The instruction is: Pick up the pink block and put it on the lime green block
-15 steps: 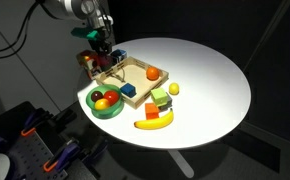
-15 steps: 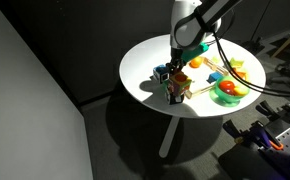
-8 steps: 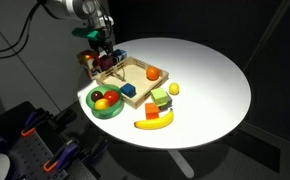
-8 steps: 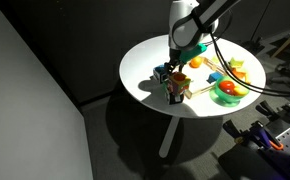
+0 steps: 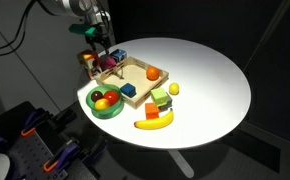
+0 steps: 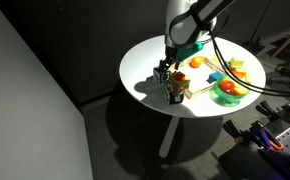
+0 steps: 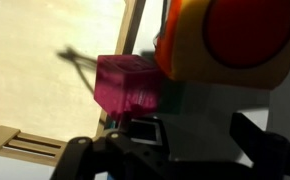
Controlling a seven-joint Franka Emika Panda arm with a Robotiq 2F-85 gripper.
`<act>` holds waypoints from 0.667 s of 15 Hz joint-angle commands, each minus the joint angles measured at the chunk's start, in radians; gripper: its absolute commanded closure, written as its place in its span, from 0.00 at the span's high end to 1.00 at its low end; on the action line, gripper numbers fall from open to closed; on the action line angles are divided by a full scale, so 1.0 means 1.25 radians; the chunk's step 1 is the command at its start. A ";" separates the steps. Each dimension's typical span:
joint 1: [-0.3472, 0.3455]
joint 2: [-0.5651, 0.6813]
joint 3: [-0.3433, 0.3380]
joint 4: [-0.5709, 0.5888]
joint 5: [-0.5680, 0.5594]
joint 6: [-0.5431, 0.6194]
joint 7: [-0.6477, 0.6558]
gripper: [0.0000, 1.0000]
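**Pink block close below the pincer, grip open**

In both exterior views the arm reached down over the edge of the round white tabletop (image 5: 210, 80). Its pincer (image 6: 167, 70) hung just above a small cluster of coloured blocks (image 6: 173, 91) near the rim.

In the wrist view the pink block (image 7: 128, 85) sat near the middle of the picture, just beyond the pincer's dark body and tilted a little. A large rounded toy (image 7: 225, 40) in orange, yellow and red stood just to its right. A pale wooden slat (image 7: 135, 25) ran upright behind the block.

The fingertips could be made out in the wrist view. The jaws were spread, not pressed together or pinching the block. The lime green block could be picked out beside the tray, away from the arm.

Elsewhere on the tabletop lay a shallow wooden tray (image 5: 135, 62) just beside the arm, holding a blue cube (image 5: 128, 90) and an orange ball (image 5: 152, 72). A green bowl (image 5: 90, 98) with fruit in it stood at the near edge. The lime green block (image 5: 160, 98) stood just beyond the tray's corner, and a toy banana (image 5: 153, 122) lay nearer the front.
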 commanded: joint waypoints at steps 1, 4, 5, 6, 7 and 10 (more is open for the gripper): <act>-0.013 -0.028 0.017 -0.017 0.011 0.029 -0.021 1.00; -0.010 -0.042 0.015 -0.029 0.009 0.052 -0.012 1.00; -0.008 -0.048 0.013 -0.034 0.007 0.057 -0.008 1.00; -0.007 -0.056 0.011 -0.040 0.007 0.059 -0.003 1.00; -0.006 -0.063 0.010 -0.047 0.007 0.058 -0.001 1.00; -0.005 -0.090 0.007 -0.067 0.007 0.050 0.010 1.00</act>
